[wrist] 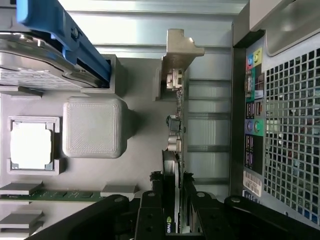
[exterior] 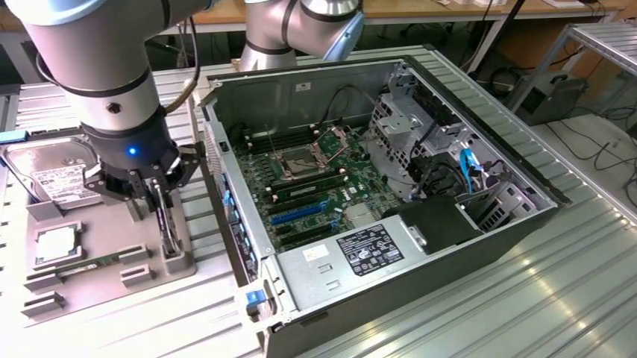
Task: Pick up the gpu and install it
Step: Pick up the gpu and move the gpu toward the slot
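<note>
- The table [exterior: 557,291] of ribbed metal carried everything in front of me.
- The computer case [exterior: 398,186] lay on its side with the side panel off and the motherboard [exterior: 309,179] facing up. In the wrist view its perforated rear wall [wrist: 290,130] and rear ports ran alongside my hand.
- The grey tray [exterior: 110,280] sat just beside the case, on the exterior view's left, with parts resting in moulded holders.
- The hard drive [exterior: 55,179] rested at the far end of the tray, a blue rail [wrist: 65,35] along its side.
- The gpu [exterior: 169,227] stood on edge in the tray's slot nearest the case. Its silver bracket [wrist: 177,50] was seated in a holder at the end away from me, and its thin edge [wrist: 176,125] ran straight toward my wrist.
- My hand [exterior: 159,195] hung directly over the gpu, pointing down. In the wrist view the hand [wrist: 173,180] straddled the card's near end, one of the fingers [wrist: 151,207] against each face, clamped on the gpu as far as I could see.
- The processor [exterior: 55,242] lay flat in its pocket, well apart from my hand.
- The memory stick [exterior: 95,262] lay beside it, near the tray's front edge.
</note>
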Tool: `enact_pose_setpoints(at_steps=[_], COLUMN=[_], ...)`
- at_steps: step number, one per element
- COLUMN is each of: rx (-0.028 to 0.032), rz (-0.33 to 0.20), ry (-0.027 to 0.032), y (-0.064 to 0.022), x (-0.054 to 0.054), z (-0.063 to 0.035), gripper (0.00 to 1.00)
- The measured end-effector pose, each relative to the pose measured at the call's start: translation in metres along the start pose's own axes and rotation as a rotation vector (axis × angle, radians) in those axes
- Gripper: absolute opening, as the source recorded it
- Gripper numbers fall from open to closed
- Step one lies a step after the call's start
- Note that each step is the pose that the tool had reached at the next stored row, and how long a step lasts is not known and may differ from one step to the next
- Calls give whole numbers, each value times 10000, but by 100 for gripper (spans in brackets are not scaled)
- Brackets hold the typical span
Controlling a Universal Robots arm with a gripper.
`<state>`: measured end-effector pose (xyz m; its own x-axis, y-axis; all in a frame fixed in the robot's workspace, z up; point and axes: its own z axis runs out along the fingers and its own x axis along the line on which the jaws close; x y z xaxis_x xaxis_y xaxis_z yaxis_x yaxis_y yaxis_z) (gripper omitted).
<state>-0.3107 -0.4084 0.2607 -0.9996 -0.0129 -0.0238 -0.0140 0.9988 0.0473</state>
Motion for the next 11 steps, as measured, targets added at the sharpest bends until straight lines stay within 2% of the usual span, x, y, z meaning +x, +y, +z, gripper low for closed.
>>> enact_pose_setpoints(at_steps=[6, 9, 11], rx=[-2, -9, -21], rz=[1, 0, 0], ry=[-1, 0, -1], y=[11, 17, 26], x=[-5, -9, -17], z=[-216, -364, -569], gripper=[26, 26, 26])
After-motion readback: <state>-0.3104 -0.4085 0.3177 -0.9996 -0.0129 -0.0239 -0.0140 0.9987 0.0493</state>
